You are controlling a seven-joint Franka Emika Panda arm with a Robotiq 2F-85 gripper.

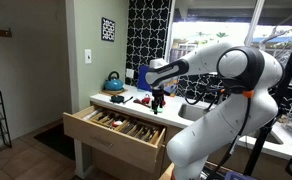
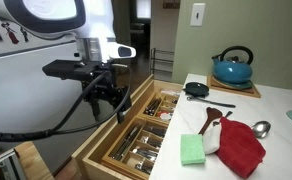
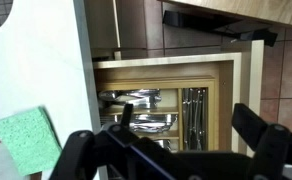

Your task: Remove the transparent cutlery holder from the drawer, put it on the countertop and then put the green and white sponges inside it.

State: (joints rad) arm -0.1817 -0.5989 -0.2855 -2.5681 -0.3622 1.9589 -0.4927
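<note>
The drawer (image 2: pixel 106 150) stands pulled open below the white countertop (image 2: pixel 276 110). The transparent cutlery holder (image 2: pixel 146 132) lies inside it, full of cutlery; it also shows in an exterior view (image 1: pixel 126 124) and in the wrist view (image 3: pixel 151 105). The green sponge (image 2: pixel 192 149) lies on the countertop near the drawer edge, with the white sponge (image 2: pixel 211 138) beside it. The green sponge also shows in the wrist view (image 3: pixel 26 140). My gripper (image 2: pixel 111 96) hangs open and empty above the drawer, apart from the holder. It shows in an exterior view (image 1: pixel 158 101) and the wrist view (image 3: pixel 171 145).
A red cloth (image 2: pixel 242 147), a spoon (image 2: pixel 264 128), a brown wooden utensil (image 2: pixel 214 114) and a black utensil (image 2: pixel 198 99) lie on the countertop. A teal kettle (image 2: pixel 232 68) stands on a board at the back by the wall.
</note>
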